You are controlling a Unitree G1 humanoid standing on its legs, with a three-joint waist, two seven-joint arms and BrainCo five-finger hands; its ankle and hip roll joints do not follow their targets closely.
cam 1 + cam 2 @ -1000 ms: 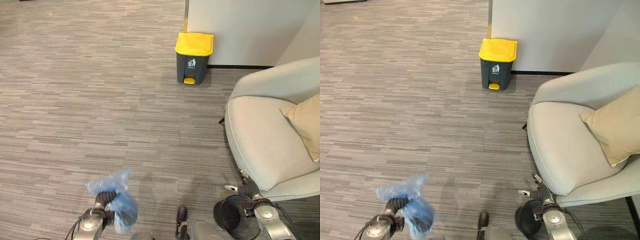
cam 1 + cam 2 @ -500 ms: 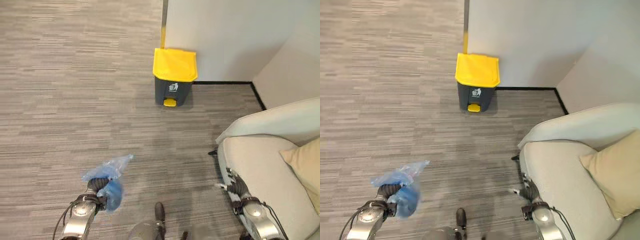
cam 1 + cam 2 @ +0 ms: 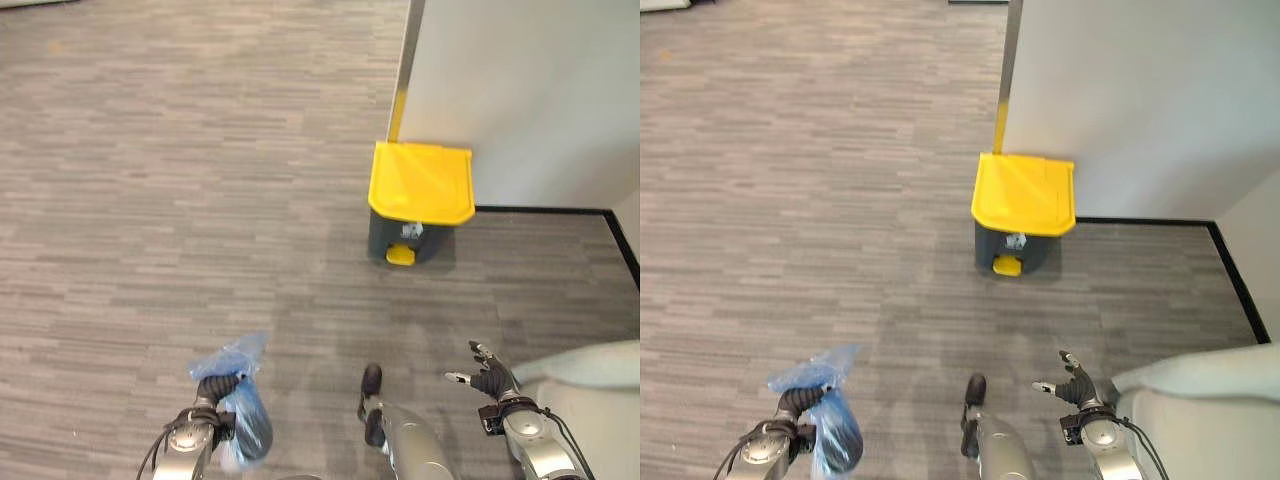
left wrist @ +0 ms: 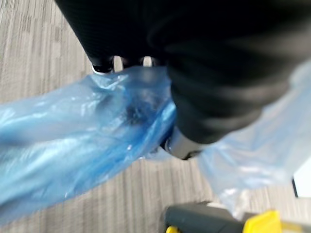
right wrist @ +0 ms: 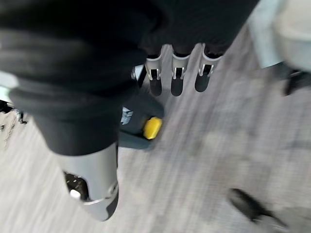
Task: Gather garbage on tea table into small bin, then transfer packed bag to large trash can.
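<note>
A crumpled, translucent blue plastic bag (image 3: 240, 415), bulging and gathered at the neck, hangs above the grey carpet (image 3: 150, 200) from the left hand (image 3: 212, 392), whose fingers curl tightly round the gathered top. Ahead, well apart from the bag, a dark grey trash can (image 3: 405, 236) with a closed yellow lid (image 3: 422, 181) and yellow pedal stands against a white wall (image 3: 530, 90). The right hand (image 3: 487, 375) holds nothing, fingers straight and spread, beside a pale armchair (image 3: 590, 365).
</note>
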